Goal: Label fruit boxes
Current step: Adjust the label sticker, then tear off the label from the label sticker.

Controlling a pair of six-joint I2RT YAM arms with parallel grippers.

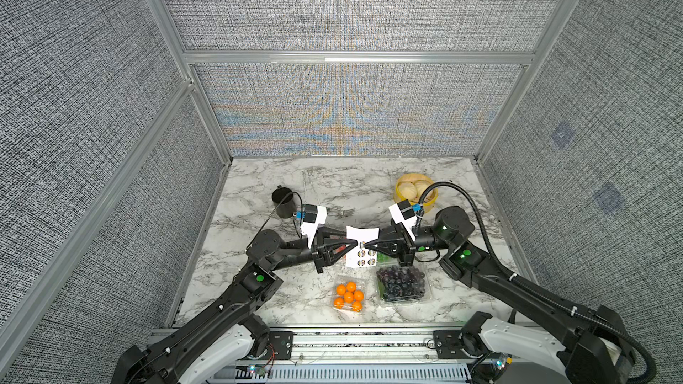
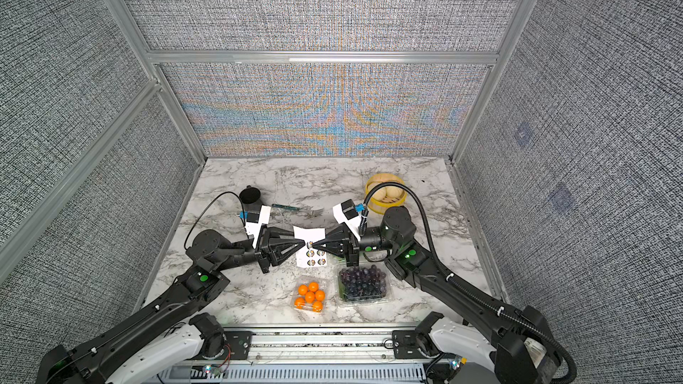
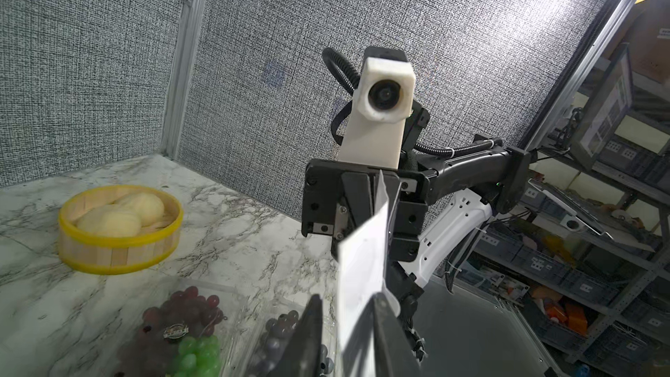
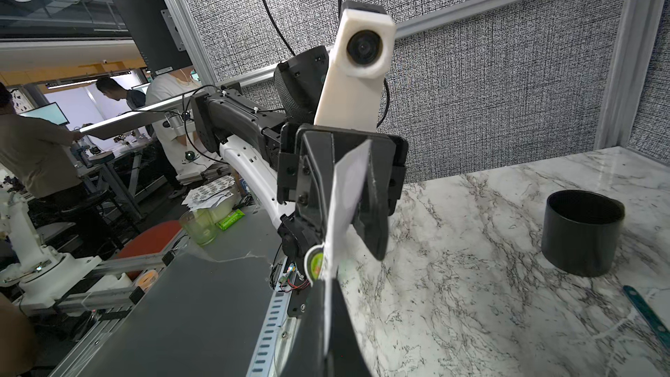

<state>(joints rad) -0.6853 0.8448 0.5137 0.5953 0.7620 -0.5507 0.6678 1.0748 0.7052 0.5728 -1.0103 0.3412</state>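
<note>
Jaws on the left arm (image 1: 281, 253) are still partly open, closing on the label sheet (image 1: 361, 249), reaching in from its left side. I cannot tell if the tips will bear on a sticker or on bare backing. Jaws on the right arm (image 1: 456, 232) are shut on the same sheet from its right side. Both pairs meet nose to nose, and the sheet is held above the tabletop (image 1: 258, 186) (round stickers show in two columns on its near half).

Fruit boxes:
- The orange-ball box (image 1: 348, 296) lies nearer than the sheet, apart from both jaws.
- The dark grape box (image 1: 403, 284) sits just right of the orange-ball box, nearer than the right jaws.
- The red-green grape box (image 3: 181, 335) lies under the right jaws and is mostly covered in both top views. A round sticker (image 3: 176, 331) shows over its grapes.

Surface and room:
- The tabletop is white marble with grey veins.
- Grey woven panels in aluminium frames close the left, far and right sides.
- The black cup (image 1: 282, 203) stands far left and the bamboo steamer (image 1: 414, 188) far right.
- A fork (image 1: 342, 211) lies between them.

Edges and open room:
- The orange-ball and dark grape boxes sit close to the near rail (image 1: 362, 338).
- Bare marble runs along the far strip and at near left.
</note>
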